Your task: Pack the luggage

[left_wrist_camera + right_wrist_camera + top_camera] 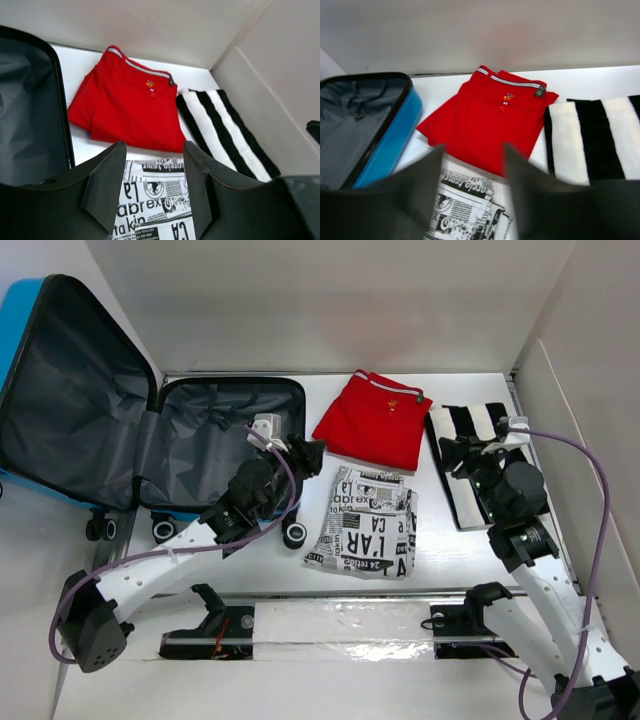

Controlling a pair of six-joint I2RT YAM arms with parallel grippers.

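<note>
We find the small bright blue hard-shell suitcase lying open at the far left corner of the white table. Its lid leans up against the left wall, its base lies flat on the table, and the dark grey fabric lining shows in both halves. We see nothing inside it, so we judge that the packing has not begun.

Three folded pieces wait outside. The red folded garment with a striped waistband lies at the middle of the far edge. The black-and-white striped folded cloth lies towards the far right corner, just beside the red one. The white newspaper-print folded garment lies in the middle of the table, nearer the arms, its far edge just short of the red one.

The left gripper hovers by the right edge of the suitcase base, looking across at the clothes. Its fingers are spread with nothing between them. The right gripper hangs over the striped cloth, its fingers likewise apart and empty.

By our reckoning everything is left to do: each of the three pieces must be lifted and laid into the lined base, and the lid perhaps brought down after.
</note>
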